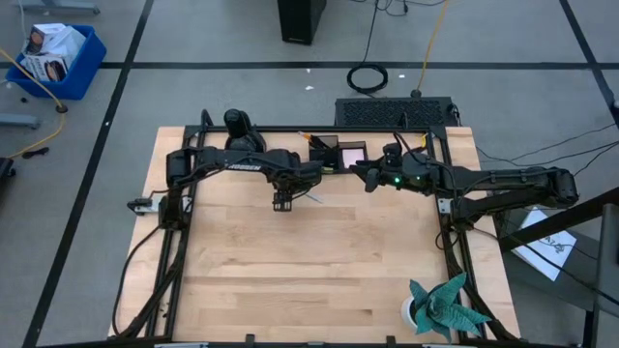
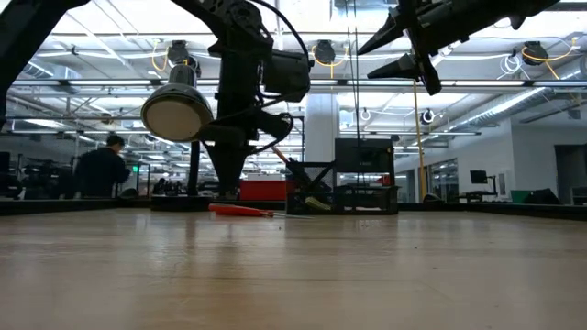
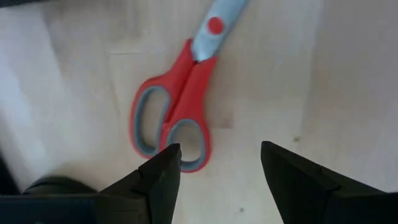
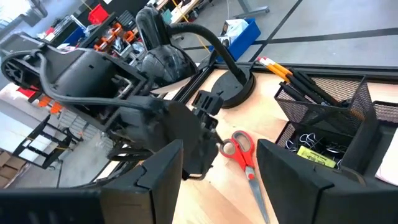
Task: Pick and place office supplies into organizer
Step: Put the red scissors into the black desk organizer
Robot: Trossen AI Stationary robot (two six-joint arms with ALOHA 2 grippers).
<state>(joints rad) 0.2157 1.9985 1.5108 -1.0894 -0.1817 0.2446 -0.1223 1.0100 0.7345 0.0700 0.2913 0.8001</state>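
A grey floor [image 1: 222, 39] is crossed by black lines. A blue bin [image 1: 60, 60] is set on it. Ceiling lights [image 2: 323, 51] are lit.

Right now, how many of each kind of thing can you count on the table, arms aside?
Scissors: 1, red-handled, flat on the wood
Organizer: 1, black mesh, pens and pencils inside
Black desk lamp: 1
Teal paper plant: 1
Total: 4
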